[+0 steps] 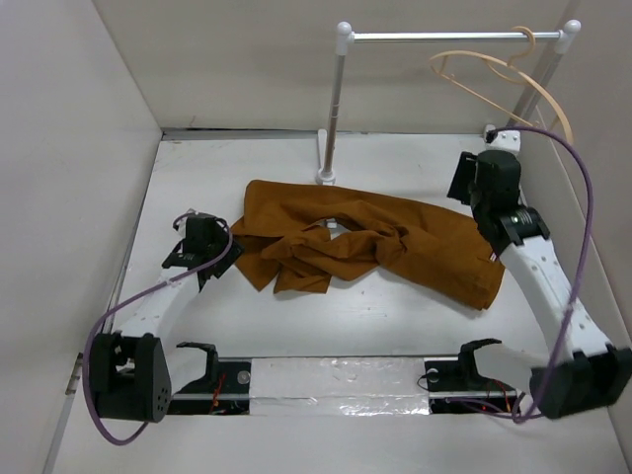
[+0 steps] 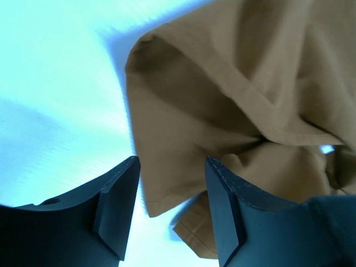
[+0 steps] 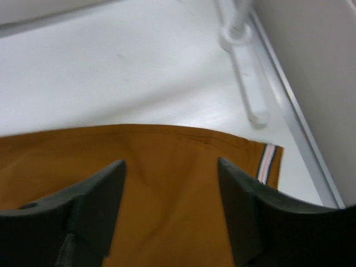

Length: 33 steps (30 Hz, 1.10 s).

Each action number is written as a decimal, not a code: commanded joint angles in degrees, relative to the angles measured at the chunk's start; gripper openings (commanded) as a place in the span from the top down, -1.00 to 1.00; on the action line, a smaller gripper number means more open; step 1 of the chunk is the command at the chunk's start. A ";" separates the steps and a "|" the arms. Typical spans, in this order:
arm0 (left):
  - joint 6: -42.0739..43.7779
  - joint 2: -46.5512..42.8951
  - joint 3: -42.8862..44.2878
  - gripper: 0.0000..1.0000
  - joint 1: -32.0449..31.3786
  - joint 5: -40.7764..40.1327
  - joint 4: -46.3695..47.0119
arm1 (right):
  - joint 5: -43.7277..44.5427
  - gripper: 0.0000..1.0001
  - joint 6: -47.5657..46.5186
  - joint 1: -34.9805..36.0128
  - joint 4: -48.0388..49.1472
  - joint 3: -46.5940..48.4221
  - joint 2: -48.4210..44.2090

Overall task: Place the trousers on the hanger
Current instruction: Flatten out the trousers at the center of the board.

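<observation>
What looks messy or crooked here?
The trousers lie crumpled on the table, bunched and folded over themselves in the middle instead of flat. The hanger hangs at a slant from the rail at the far right, with nothing on it. Nothing looks spilled or broken.

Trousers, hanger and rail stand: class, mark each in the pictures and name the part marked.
trousers (image 1: 434, 252), top view, flat cloth near the waist end.
hanger (image 1: 541, 83), top view, curved shoulder.
rail stand (image 1: 444, 37), top view, horizontal metal bar.
</observation>
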 commanded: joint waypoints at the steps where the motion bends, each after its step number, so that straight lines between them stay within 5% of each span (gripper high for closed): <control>1: -1.28 3.68 -0.47 0.08 -0.11 -0.21 2.32 | -6.70 -0.23 -0.53 5.31 1.42 -2.43 -12.25; 3: -1.98 4.93 -1.16 0.09 -0.11 -0.21 2.75 | -10.40 0.33 -0.35 11.02 -0.35 -6.19 -15.71; 4: -2.25 5.80 -1.69 0.08 -0.11 -0.21 3.37 | -13.90 0.89 -0.35 13.21 -1.65 -7.35 -18.16; 6: -2.86 6.77 -2.48 0.07 -0.11 -0.73 4.60 | -14.81 1.00 1.05 20.51 -3.77 -9.11 -19.76; 9: -2.87 10.98 -1.44 0.06 -0.11 -1.18 5.92 | -14.55 0.92 4.12 28.84 -6.58 -12.19 -21.87; 13: -3.04 17.66 0.32 0.18 -0.11 -1.61 7.50 | -12.89 0.19 7.73 33.45 -7.03 -15.79 -23.98; 14: -3.13 18.55 0.67 0.35 -0.11 -2.05 7.77 | -12.45 0.09 8.52 34.06 -6.85 -17.63 -24.25; 15: -2.96 19.16 1.89 0.88 -0.11 -3.71 7.77 | -12.35 0.03 8.96 34.07 -6.77 -18.52 -24.60; 16: -2.87 19.78 2.95 1.00 -0.11 -5.03 6.55 | -12.44 -0.02 9.31 33.55 -6.68 -19.31 -24.60; 20: 1.25 16.28 15.58 1.00 -0.11 -12.23 -1.27 | -15.95 -0.05 9.49 31.79 -5.01 -23.18 -23.11; 23: 7.22 11.62 29.99 1.00 -0.11 -20.05 -5.85 | -17.01 0.15 9.49 31.78 -3.87 -23.97 -22.14; 27: 13.91 9.59 47.65 1.00 -1.16 -27.26 -9.18 | -18.15 0.17 8.62 31.78 -1.23 -23.62 -21.79; 29: 17.25 8.81 49.28 1.00 -3.17 -29.82 -9.02 | -18.77 0.11 7.92 31.78 -0.35 -23.19 -21.18; 32: 19.19 3.98 40.44 1.00 -3.89 -32.81 -5.51 | -19.21 0.04 7.21 31.78 -1.48 -21.96 -19.95; 33: 18.76 2.40 32.14 0.65 -3.89 -33.25 -3.15 | -19.30 0.03 7.21 31.78 -1.84 -21.78 -19.42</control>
